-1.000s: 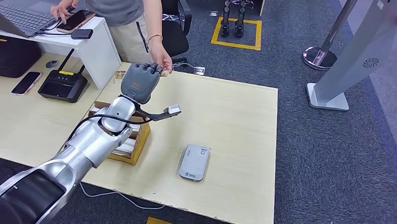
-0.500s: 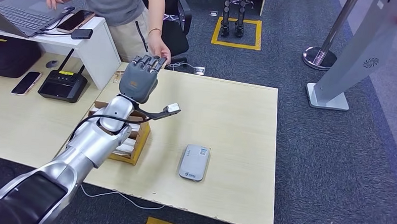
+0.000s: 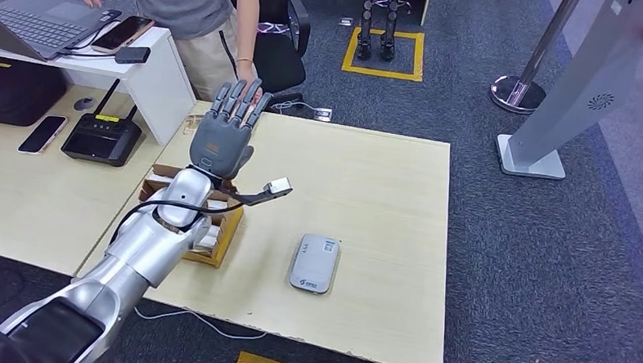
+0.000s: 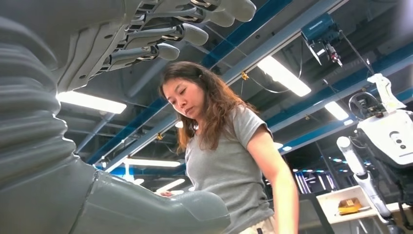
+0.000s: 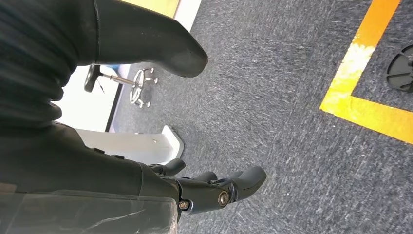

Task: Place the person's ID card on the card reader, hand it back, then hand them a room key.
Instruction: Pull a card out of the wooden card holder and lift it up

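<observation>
My left hand (image 3: 224, 132) is raised above the far left corner of the wooden table (image 3: 383, 192), fingers stretched apart and nothing visible in it. In the left wrist view the fingers (image 4: 187, 33) and thumb (image 4: 160, 212) stand wide apart with the person (image 4: 229, 161) beyond them. The person's hand (image 3: 248, 80) is just behind my fingertips. No card is visible in either hand. The grey card reader (image 3: 314, 263) lies flat near the table's front edge. My right hand (image 5: 97, 161) hangs over the carpet, fingers loosely apart and holding nothing.
A yellow cardboard box (image 3: 219, 236) of cards sits under my left forearm. On the left desk are a black router (image 3: 101, 137), a phone (image 3: 42, 134) and a laptop (image 3: 30, 21). A stanchion (image 3: 523, 88) and a grey sign stand (image 3: 567, 102) are at the right.
My left hand's fingers have gone from curled to spread and the hand has drawn back slightly. The person's hand is still close to my fingertips.
</observation>
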`<state>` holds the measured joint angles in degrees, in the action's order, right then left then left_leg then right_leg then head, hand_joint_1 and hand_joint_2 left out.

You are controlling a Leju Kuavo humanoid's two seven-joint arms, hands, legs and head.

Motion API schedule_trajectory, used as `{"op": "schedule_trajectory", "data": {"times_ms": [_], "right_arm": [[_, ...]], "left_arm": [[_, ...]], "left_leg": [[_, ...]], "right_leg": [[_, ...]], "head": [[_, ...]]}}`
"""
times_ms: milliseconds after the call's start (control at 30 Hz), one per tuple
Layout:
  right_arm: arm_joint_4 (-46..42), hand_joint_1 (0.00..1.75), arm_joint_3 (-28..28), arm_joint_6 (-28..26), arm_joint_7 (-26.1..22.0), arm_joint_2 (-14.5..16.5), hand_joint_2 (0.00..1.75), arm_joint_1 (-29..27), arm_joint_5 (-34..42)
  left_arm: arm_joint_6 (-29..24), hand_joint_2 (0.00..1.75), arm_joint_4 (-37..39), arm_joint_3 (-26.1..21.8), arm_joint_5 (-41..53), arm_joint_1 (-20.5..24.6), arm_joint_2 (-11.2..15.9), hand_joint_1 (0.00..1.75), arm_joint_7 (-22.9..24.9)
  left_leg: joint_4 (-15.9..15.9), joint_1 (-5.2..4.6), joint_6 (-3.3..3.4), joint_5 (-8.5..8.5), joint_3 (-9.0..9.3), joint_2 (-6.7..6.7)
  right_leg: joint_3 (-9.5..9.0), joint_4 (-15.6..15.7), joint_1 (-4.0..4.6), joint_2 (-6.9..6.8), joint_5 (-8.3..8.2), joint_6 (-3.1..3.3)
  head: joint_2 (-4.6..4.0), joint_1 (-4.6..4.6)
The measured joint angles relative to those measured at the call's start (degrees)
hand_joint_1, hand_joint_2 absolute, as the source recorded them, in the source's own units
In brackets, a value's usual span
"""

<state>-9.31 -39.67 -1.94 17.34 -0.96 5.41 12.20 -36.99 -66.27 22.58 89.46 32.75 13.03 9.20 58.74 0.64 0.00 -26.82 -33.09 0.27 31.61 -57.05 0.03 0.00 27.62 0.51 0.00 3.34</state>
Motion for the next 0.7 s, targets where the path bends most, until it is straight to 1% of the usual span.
{"op": "schedule_trajectory", "data": {"times_ms": [100,167,333,567,700], "right_arm": [[0.0,0.0,0.0,-0.2,0.12,-0.01,1.75,-0.34,0.2],[0.01,0.0,0.0,-0.29,0.15,-0.01,1.75,-0.57,0.55],[0.02,0.0,0.0,-0.57,0.46,0.01,1.75,-0.83,1.38],[0.04,0.0,0.04,-0.7,0.65,0.19,1.75,-1.0,1.98],[0.04,0.0,0.04,-0.71,0.72,0.27,1.75,-1.1,2.07]], "left_arm": [[1.91,1.75,-3.92,-1.07,0.11,-2.76,0.96,0.0,0.76],[3.22,1.75,-6.61,-1.86,0.18,-4.67,2.17,0.0,2.01],[4.81,1.75,-12.59,-3.6,0.21,-9.51,6.65,0.0,5.93],[4.67,1.75,-20.3,-7.31,0.25,-17.95,13.05,0.0,9.86],[4.8,1.75,-23.21,-8.97,0.34,-21.19,15.76,0.0,11.33]], "left_leg": [[-0.01,0.0,0.0,0.0,-0.01,0.03],[-0.03,0.0,0.0,-0.01,-0.02,0.03],[-0.08,0.01,-0.01,0.0,-0.02,0.03],[-0.1,0.01,-0.02,-0.01,-0.04,0.05],[-0.1,0.01,-0.03,-0.01,-0.1,-0.03]], "right_leg": [[0.02,0.0,0.0,0.03,0.0,0.0],[0.05,0.0,0.0,0.03,0.01,0.01],[0.07,0.0,0.01,0.04,0.01,0.02],[0.12,0.0,0.01,0.07,0.04,0.04],[0.13,0.01,0.01,-0.05,0.08,0.01]], "head": [[0.0,0.01],[0.0,0.01],[0.0,0.01],[0.0,0.0],[0.0,-0.01]]}}
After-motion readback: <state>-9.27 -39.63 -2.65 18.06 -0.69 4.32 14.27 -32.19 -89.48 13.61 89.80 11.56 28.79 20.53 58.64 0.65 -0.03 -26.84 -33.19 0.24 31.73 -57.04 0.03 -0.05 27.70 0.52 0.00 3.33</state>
